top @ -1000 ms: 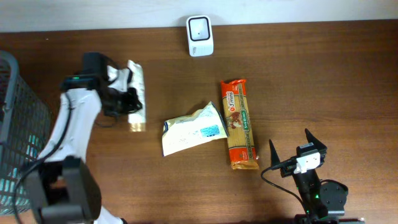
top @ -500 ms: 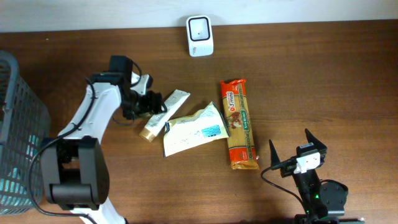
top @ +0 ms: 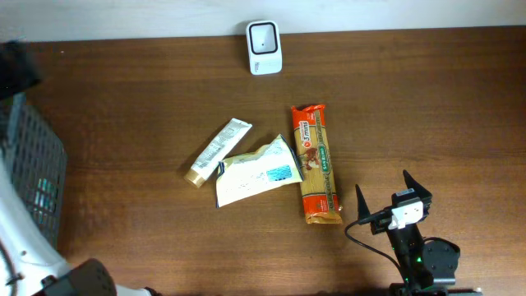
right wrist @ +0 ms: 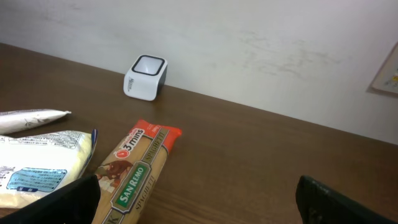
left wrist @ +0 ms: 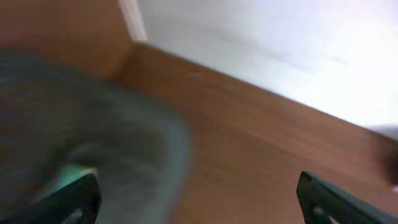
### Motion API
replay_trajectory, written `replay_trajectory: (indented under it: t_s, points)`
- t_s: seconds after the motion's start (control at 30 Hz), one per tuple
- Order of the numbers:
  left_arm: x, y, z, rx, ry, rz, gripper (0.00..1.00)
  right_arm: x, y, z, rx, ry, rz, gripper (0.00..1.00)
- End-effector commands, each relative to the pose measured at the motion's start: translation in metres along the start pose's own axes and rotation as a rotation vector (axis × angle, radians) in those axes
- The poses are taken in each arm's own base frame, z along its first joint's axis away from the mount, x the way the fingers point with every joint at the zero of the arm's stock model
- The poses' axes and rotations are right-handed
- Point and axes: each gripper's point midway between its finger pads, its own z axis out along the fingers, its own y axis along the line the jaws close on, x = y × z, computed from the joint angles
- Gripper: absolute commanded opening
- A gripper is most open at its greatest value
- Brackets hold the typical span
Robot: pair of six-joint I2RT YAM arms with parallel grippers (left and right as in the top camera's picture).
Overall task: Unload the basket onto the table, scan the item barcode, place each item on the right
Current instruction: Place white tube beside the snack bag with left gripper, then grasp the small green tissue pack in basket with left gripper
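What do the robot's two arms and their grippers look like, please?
The left arm has smooth white links with a rounded black joint near its base. The left gripper shows dark, tapering fingers, blurred here. The right gripper has two black pointed fingers, a small white block behind them, a thin black cable looping off, and a black base with a green light.

White tube (top: 218, 151) lies flat, diagonal, just beside the pale pouch (top: 255, 174).
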Motion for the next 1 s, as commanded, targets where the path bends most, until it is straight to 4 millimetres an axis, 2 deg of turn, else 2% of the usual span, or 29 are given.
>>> replay_trajectory:
  t_s: [0.0,0.1,0.13,0.2,0.27,0.3,0.4,0.53,0.57,0.67,0.8,0.97]
  points:
    - [0.009,0.094,0.011,-0.27,0.031,-0.062,0.99,0.003,0.0,0.0,0.001,0.003,0.009,0.99]
    - [0.031,0.125,0.037,-0.308,0.112,-0.095,1.0,0.003,0.0,0.0,0.001,0.003,0.008,0.99]
    - [0.045,0.134,0.051,-0.313,0.161,-0.081,0.98,0.003,0.0,0.0,0.001,0.003,0.008,0.99]
    - [0.078,0.15,0.077,-0.316,0.263,-0.068,0.98,0.003,0.0,0.0,0.001,0.003,0.009,0.99]
    - [0.125,0.177,0.103,-0.38,0.384,-0.089,0.99,0.003,0.0,0.0,0.001,0.003,0.009,0.99]
    - [0.142,0.186,0.113,-0.383,0.42,-0.075,0.99,0.003,0.0,0.0,0.001,0.003,0.009,0.99]
    - [0.179,0.2,0.142,-0.364,0.478,0.014,0.99,0.003,0.0,0.0,0.001,0.003,0.008,0.99]
    - [0.204,0.211,0.18,-0.328,0.486,0.147,0.99,0.003,0.0,0.0,0.001,0.003,0.008,0.99]
    - [0.21,0.214,0.192,-0.327,0.486,0.152,0.99,0.003,0.0,0.0,0.001,0.003,0.009,0.99]
    - [0.221,0.219,0.211,-0.329,0.483,0.153,1.0,0.003,0.0,0.0,0.001,0.003,0.009,0.99]
    - [0.229,0.222,0.227,-0.312,0.485,0.218,0.96,0.003,0.0,0.0,0.001,0.003,0.009,0.99]
    - [0.236,0.235,0.224,-0.326,0.496,0.195,0.85,0.003,0.0,0.0,0.001,0.003,0.009,0.99]
